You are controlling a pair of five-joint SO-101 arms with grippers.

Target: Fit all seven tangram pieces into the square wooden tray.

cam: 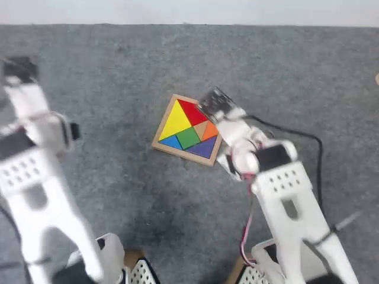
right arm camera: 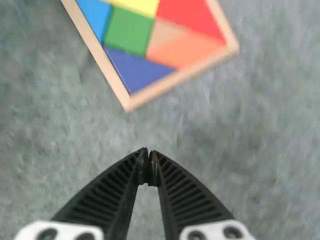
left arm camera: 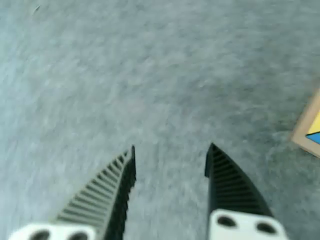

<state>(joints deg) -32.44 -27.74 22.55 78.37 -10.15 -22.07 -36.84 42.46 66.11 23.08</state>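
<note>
Right tool (right arm camera: 148,166) tips pressed together, empty, low over grey table (right arm camera: 250,130), just short of tray (right arm camera: 128,103) corner; seven coloured pieces (right arm camera: 131,30) packed flat inside. Left tool (left arm camera: 172,150) spread apart, empty, well off to tray's side

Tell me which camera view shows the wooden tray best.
The high view: nearly the whole wooden tray shows there, coloured pieces inside. The right wrist view cuts off part of it; the left wrist view catches just its corner.
</note>
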